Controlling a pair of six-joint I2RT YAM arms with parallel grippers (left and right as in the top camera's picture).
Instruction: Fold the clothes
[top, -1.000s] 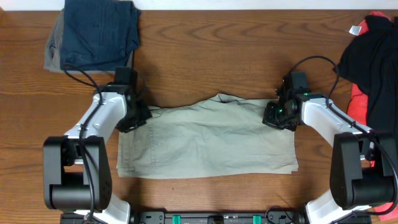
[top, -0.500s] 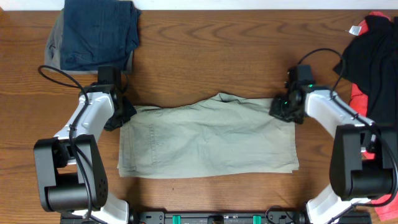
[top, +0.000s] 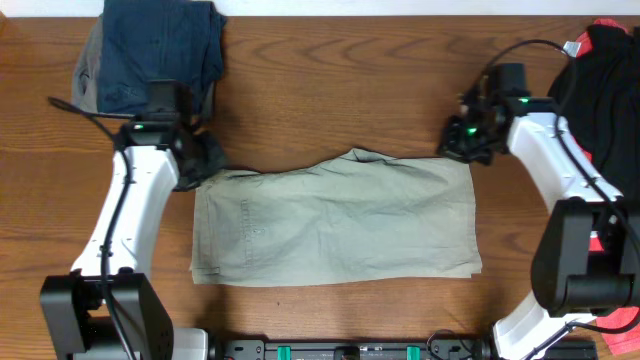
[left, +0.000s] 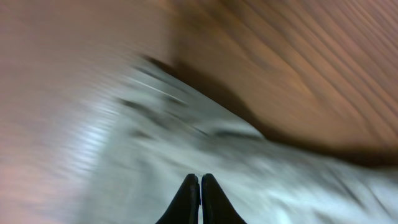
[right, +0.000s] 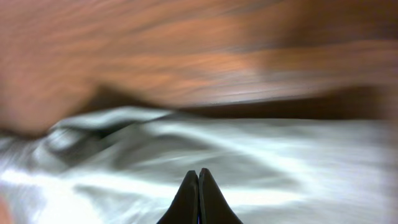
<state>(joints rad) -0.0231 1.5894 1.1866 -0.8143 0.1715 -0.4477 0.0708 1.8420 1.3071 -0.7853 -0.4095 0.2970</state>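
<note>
1. The shorts (top: 335, 220) lie flat in the middle of the table (top: 330, 90), with the long side going left to right.
2. The left gripper (left: 200, 180) sits at the top left corner of the shorts and the right gripper (right: 198, 177) at the top right corner. Both have their fingers pressed tight together. The close-up views are too blurry to tell if any cloth is pinched between them.
3. A moment ago both grippers were further in over the cloth. They have since moved outward and away, and the top edge looks much the same. I think they are smoothing the shorts before the next fold.
4. A blue and grey pile (top: 155, 50) sits at the far left. A black and red pile (top: 600, 100) at the far right has a small white tag (top: 572, 47), but I cannot read any words on it.
</note>
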